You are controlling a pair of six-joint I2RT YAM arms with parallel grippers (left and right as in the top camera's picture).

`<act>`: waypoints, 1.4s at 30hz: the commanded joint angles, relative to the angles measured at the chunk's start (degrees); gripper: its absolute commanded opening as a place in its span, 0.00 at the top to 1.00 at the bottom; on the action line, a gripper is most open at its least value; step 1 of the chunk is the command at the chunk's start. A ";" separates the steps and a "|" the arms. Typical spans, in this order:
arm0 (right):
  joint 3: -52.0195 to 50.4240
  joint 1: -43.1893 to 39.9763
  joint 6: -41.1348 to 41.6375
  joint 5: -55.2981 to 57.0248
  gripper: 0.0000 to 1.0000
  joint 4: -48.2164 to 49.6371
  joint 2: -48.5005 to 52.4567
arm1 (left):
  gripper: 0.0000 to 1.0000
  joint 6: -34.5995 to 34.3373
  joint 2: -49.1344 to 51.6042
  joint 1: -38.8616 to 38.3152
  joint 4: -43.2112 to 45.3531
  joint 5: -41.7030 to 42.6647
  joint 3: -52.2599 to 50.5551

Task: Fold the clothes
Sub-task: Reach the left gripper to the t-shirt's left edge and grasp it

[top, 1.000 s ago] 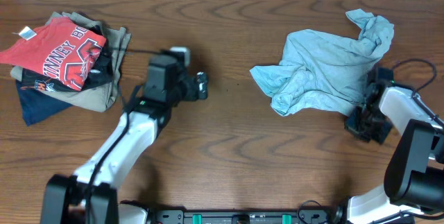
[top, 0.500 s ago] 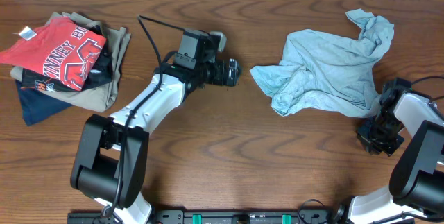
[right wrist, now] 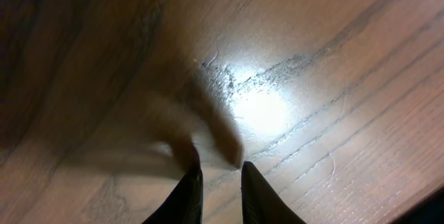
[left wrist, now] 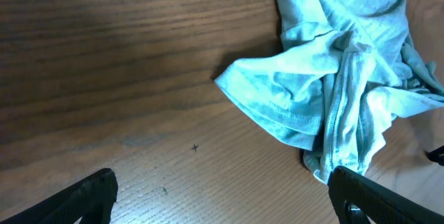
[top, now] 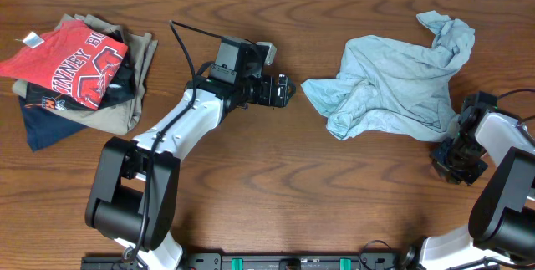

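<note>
Pale blue-grey T-shirt (top: 393, 82) lay crumpled at the right of the wooden table (top: 334, 207). Left gripper (top: 286, 91), jaws spread wide, hovered near its edge; right gripper (right wrist: 220, 186) showed a narrow empty gap over bare wood.

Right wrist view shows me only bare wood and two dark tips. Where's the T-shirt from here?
Observer: The T-shirt lies crumpled at the table's right end, its lower right edge beside the right arm.
Operator: Where's the other arm?
Observer: The left arm points at the shirt's left edge, jaws wide open and clear of it.
Operator: Anything else out there?
Observer: A pile of clothes at the far left, red shirt on top.
</note>
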 commanded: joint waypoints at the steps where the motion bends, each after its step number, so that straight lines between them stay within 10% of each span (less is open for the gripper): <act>1: -0.26 -0.81 0.59 -2.19 0.79 1.25 0.61 | 0.02 -0.55 0.02 -0.13 1.31 -1.38 0.92; 36: -0.26 -0.76 -0.09 -3.93 0.79 0.72 0.61 | 0.01 2.51 24.11 -10.82 -2.19 -7.63 20.28; 42: -0.26 -0.76 -0.31 -3.91 0.78 0.72 0.61 | 0.94 2.54 24.79 -11.85 -0.26 -7.63 20.31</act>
